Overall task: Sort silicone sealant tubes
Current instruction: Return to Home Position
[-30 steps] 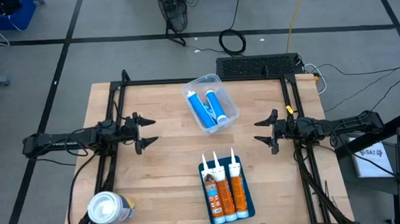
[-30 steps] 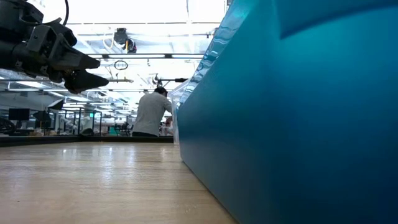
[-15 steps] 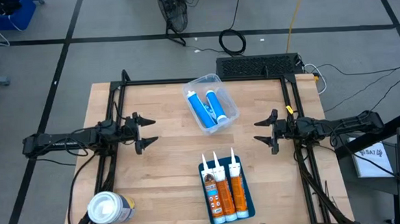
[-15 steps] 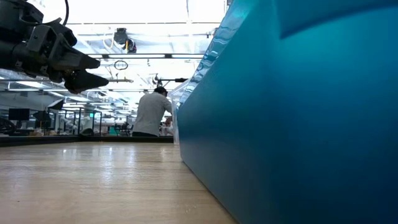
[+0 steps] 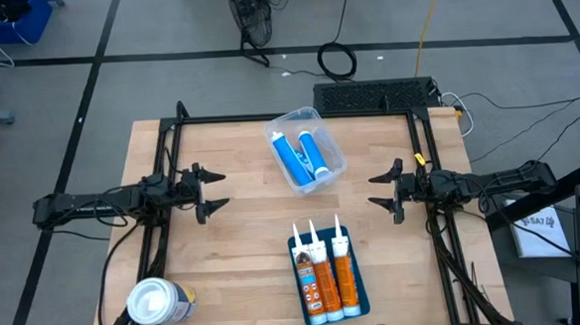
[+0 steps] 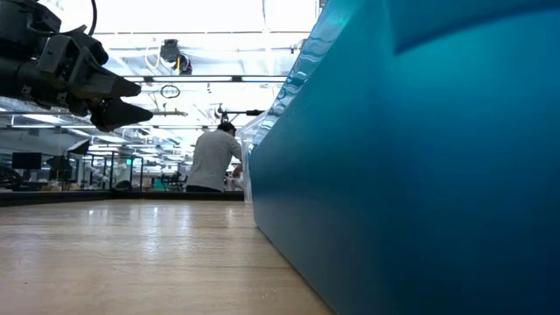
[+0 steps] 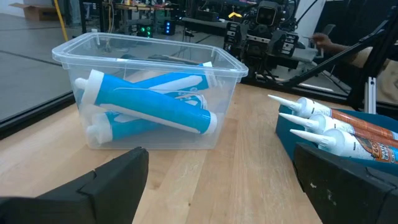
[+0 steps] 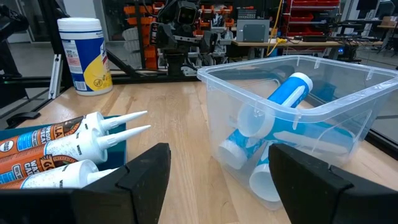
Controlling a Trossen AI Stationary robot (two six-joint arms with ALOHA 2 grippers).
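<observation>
Blue-and-white sealant tubes (image 5: 298,158) lie piled in a clear plastic bin (image 5: 310,148) at the table's far middle; they also show in the left wrist view (image 7: 149,102) and the right wrist view (image 8: 280,109). Three orange sealant tubes (image 5: 325,270) lie side by side in a blue tray (image 5: 330,312) at the near middle, white nozzles pointing to the far edge. My left gripper (image 5: 212,189) is open and empty at the table's left side. My right gripper (image 5: 383,189) is open and empty at the right side.
A fat white-topped canister (image 5: 158,302) stands at the near left corner. The blue tray's wall (image 6: 411,157) fills the right of the low view. A person (image 6: 213,157) stands in the room beyond the table. Bare wood lies between the two grippers.
</observation>
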